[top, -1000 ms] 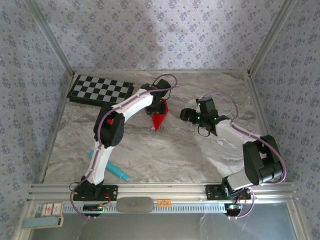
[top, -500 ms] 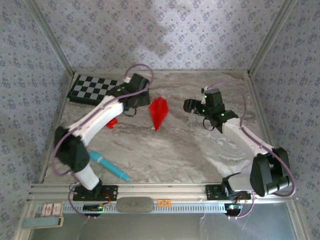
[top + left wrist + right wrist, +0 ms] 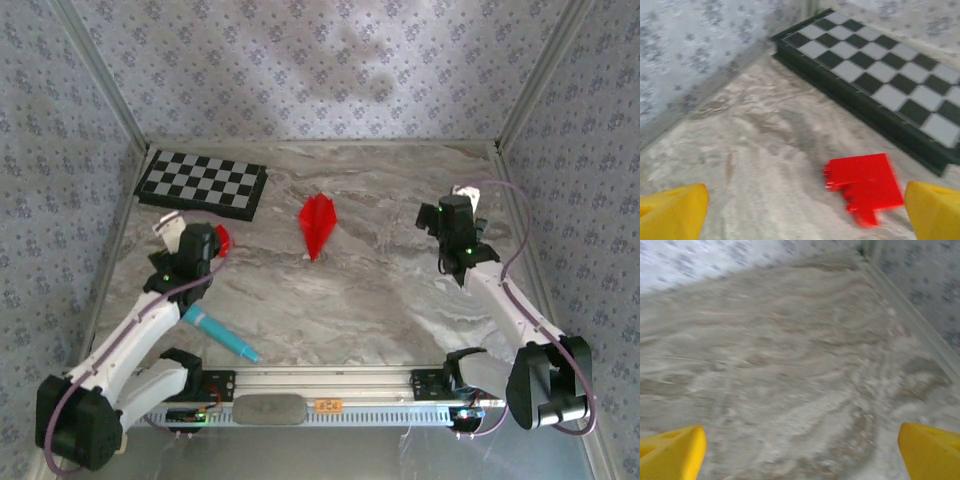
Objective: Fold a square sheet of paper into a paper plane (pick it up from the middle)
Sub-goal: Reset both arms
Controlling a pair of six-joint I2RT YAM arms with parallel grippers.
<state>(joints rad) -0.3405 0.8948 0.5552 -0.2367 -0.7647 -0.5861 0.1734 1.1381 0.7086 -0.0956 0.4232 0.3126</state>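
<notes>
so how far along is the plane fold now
Done, it seems: the paper plane lies mid-table as a creased, pointed red dart. In hand: nothing; the left gripper and right gripper are open and clear of it. Left: probably no folds, though its creases are too small to judge.

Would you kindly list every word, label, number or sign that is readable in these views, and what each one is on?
No text is legible.
Orange label on the front rail: print too small to read.
Pale sticker at the rail's left end: marks too small to read.
Chequered board: squares only, no letters or numbers visible.
</notes>
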